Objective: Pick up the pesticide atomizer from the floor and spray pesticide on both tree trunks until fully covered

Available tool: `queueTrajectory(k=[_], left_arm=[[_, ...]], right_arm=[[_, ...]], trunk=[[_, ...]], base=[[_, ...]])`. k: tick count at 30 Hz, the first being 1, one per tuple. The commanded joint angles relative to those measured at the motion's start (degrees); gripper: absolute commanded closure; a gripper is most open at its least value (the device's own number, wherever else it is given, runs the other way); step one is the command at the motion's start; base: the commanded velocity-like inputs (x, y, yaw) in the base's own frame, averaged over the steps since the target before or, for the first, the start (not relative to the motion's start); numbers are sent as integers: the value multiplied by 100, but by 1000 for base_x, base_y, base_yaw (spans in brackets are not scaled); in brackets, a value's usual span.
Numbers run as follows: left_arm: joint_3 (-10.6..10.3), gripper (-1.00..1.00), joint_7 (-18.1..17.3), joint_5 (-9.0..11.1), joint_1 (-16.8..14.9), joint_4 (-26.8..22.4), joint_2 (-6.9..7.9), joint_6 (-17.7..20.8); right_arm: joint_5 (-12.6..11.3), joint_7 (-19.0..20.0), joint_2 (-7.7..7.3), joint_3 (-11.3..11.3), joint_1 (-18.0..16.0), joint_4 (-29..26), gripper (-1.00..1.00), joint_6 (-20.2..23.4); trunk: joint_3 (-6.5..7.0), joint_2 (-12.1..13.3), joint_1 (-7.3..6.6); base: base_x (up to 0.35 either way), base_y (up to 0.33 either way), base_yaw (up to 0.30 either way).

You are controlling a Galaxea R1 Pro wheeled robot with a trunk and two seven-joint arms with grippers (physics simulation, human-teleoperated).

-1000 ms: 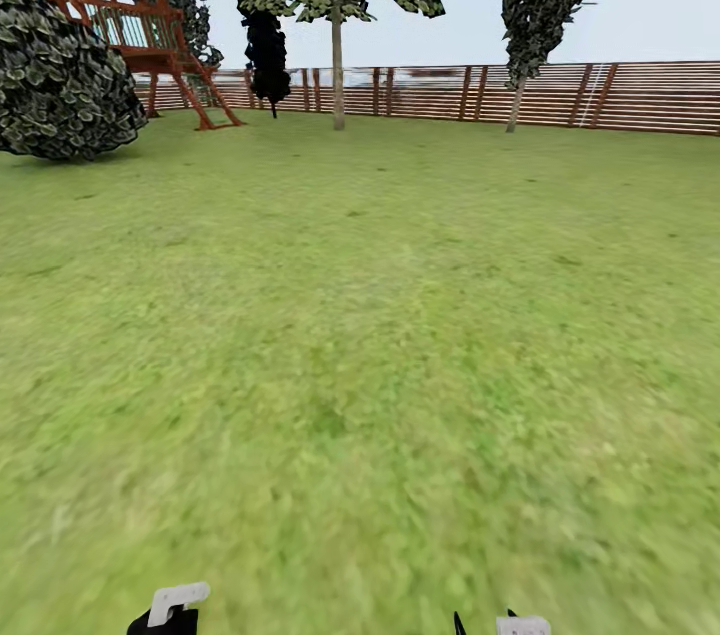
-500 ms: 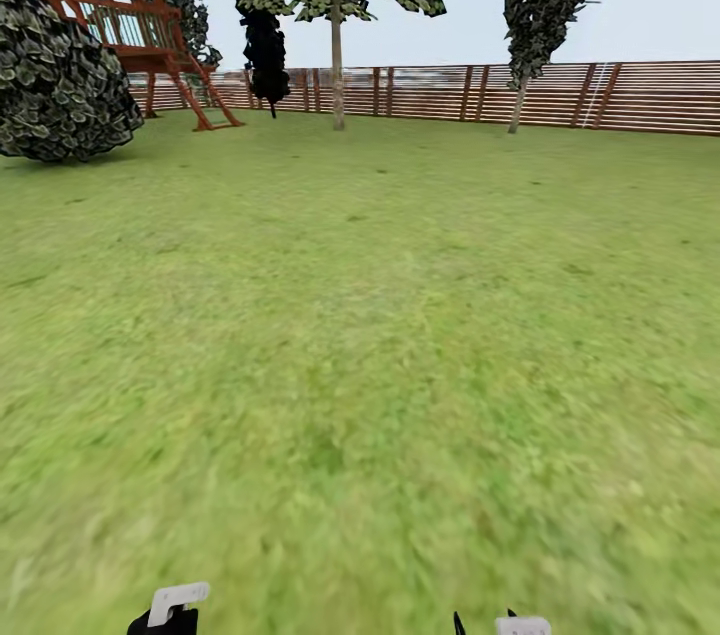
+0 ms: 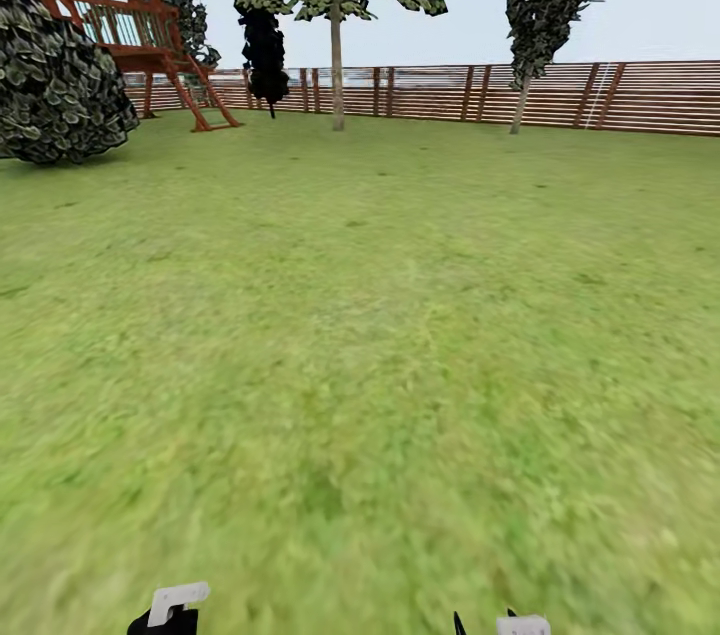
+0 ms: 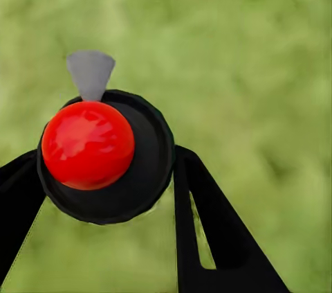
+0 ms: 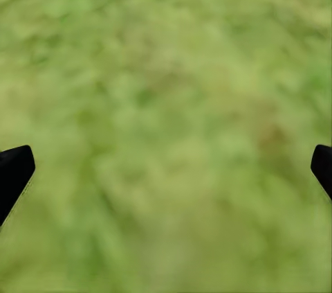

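The pesticide atomizer [image 4: 90,144], a black round body with a red ball top and a grey nozzle, sits between the black fingers [image 4: 207,231] of my left gripper [image 4: 104,168], which is shut on it above blurry grass. In the head view my left gripper [image 3: 165,620] and right gripper [image 3: 485,625] just show at the bottom edge. My right gripper [image 5: 166,168] is open over the floor [image 5: 166,85], with nothing between its fingers. Two trees stand far off by the fence, one with a thin pale trunk [image 3: 337,75], the other slimmer [image 3: 519,103].
Open green lawn [image 3: 380,315] stretches ahead to a brown slat fence [image 3: 600,95]. A big round dark bush [image 3: 55,80] and a red wooden play tower [image 3: 120,5] stand at the far left. A dark shrub [image 3: 265,55] hangs near the fence.
The whole head view has shifted slightly, with the bush sliding left and the lawn drawing nearer, so the camera moved. Both grippers keep their places at the bottom edge.
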Motion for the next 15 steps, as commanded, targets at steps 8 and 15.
queueTrajectory(k=[8,15], left_arm=[[1,100,-3,0,0,-1,1,0],[1,100,-3,0,0,-1,1,0]], right_arm=[[-3,-1,-1,-1,0,0,-100,0],[-1,1,-1,0,0,0,-100,1]], trunk=[[0,0,0],[0,0,0]], base=[[339,0,0],[339,0,0]])
